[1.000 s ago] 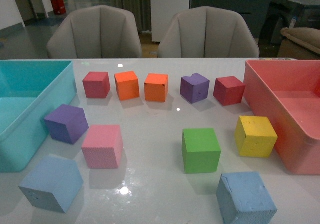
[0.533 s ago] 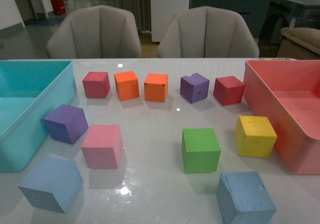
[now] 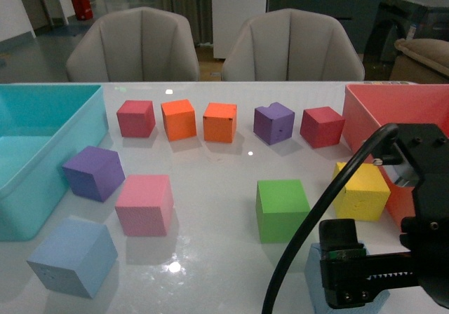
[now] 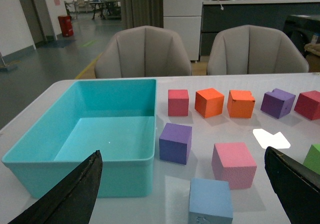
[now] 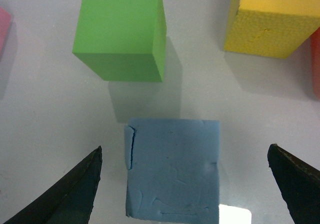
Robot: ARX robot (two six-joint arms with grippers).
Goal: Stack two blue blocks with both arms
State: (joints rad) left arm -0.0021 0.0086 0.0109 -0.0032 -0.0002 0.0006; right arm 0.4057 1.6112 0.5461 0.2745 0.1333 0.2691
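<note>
the right gripper [image 5: 183,149] is spread wide with nothing held, its fingers [image 5: 70,199] set well apart on either side of one blue block [image 5: 172,166], which lies on the white table [image 5: 50,109] at the near right, nearer the robot than the green cube [image 5: 122,31] and the yellow cube [image 5: 272,21]. the left gripper [image 4: 182,151] is likewise opened wide and empty, and the other blue block [image 4: 210,200] is seen at the near left, just beside the pink cube [image 4: 233,164] and near the teal bin [image 4: 80,171].

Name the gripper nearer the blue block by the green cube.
Right. The right gripper hangs open directly over that blue block; the left gripper faces the other blue block instead.
</note>
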